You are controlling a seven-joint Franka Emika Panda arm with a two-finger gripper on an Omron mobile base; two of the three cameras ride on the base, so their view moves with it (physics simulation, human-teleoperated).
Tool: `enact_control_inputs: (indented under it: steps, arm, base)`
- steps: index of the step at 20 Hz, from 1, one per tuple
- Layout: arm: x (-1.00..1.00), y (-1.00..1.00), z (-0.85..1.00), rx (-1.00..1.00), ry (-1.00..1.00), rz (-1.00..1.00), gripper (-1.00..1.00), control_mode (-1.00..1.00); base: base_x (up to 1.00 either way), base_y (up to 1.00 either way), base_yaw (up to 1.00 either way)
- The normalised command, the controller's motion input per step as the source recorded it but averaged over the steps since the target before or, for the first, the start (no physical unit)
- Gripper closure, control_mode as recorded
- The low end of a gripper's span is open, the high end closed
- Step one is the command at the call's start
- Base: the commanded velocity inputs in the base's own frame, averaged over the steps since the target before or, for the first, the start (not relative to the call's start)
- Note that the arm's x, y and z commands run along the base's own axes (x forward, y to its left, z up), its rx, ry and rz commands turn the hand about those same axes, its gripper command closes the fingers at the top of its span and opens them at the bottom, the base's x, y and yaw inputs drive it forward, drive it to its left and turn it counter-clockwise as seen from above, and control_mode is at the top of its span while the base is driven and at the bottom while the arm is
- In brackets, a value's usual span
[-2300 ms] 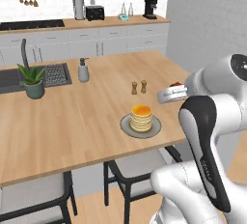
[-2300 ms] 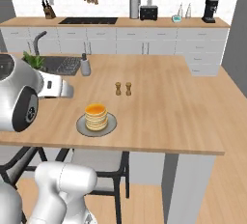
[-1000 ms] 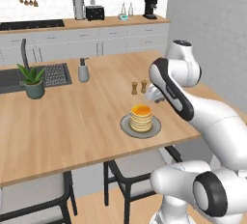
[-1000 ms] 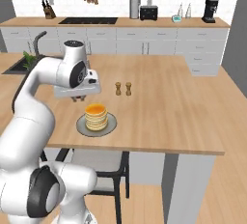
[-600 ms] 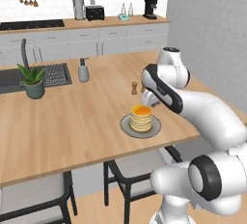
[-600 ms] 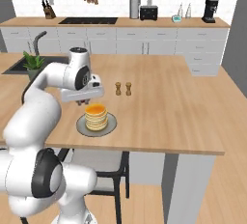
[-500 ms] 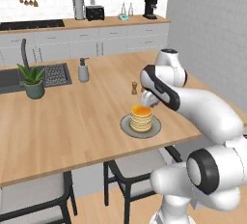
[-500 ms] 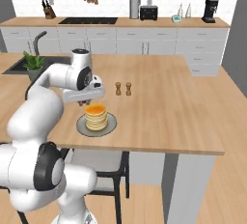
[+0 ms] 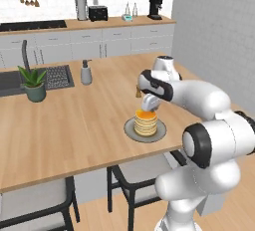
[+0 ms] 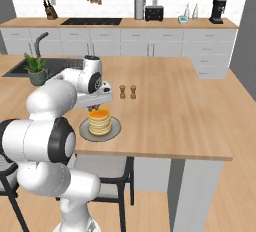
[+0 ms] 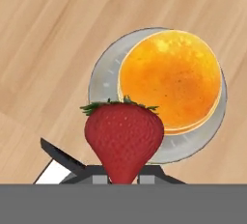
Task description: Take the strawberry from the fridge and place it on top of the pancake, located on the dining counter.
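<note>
The claw (image 11: 123,172) gripped the strawberry (image 11: 124,138) above the pancake (image 11: 171,80) near the counter's (image 9: 64,125) front edge; next, centre and release.

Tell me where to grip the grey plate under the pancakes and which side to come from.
Grip the plate at its bare rim, coming from above. The pancake sits in the middle of the plate, and in the hand view the widest exposed rim is on the left. That rim lies low on the dining counter. The gripper is shut on the strawberry.
</note>
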Motion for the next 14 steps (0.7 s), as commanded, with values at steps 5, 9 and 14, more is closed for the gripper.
enact_control_inputs:
  steps: [5,9,14]
  arm:
    - [0.44,0.0,-0.35,-0.02,0.05,0.05,1.0,-1.0]
    - [0.41,0.0,-0.36,-0.02,0.04,0.04,1.0,-1.0]
    - [0.32,0.0,-0.31,-0.02,0.03,0.04,1.0,-1.0]
  base:
    - [0.0,0.0,0.0]
    - [0.0,0.0,0.0]
    - [0.0,0.0,0.0]
